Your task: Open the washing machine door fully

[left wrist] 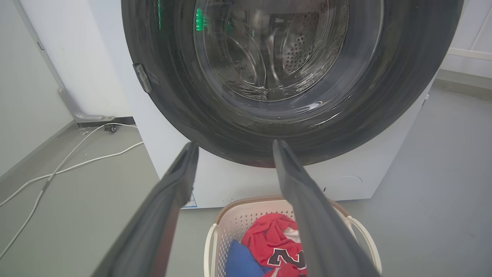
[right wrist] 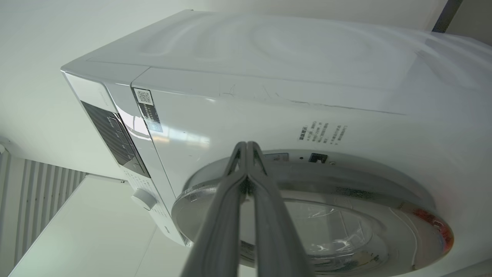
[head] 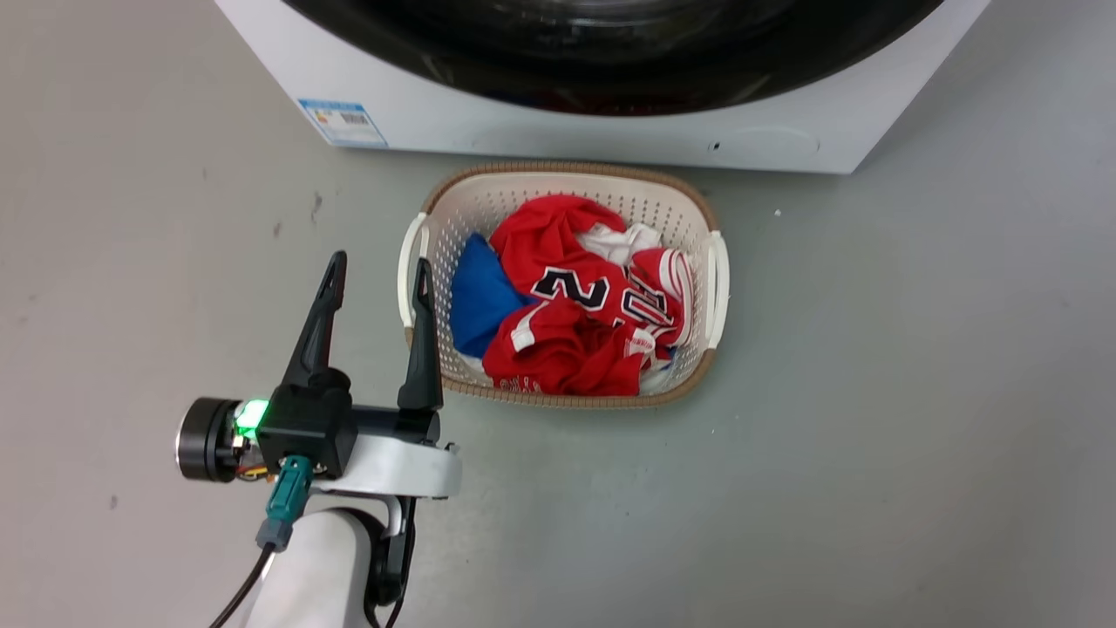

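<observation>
My left gripper point(head: 380, 259) hangs spread beside one basket point(head: 558, 167); my right gripper point(right wrist: 246, 144) is pinched together before one washing machine door point(right wrist: 346, 231).

You've got the washing machine door point(left wrist: 246, 130), glossy black rim round clear glass, sitting flat against the white washing machine point(left wrist: 238, 181), looks shut. Steel drum point(left wrist: 296, 57) visible through it.

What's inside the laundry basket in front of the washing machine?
A red jersey with black numerals lies on top, a blue garment at its left and white cloth by the far rim. Anything underneath the pile is covered.
</observation>
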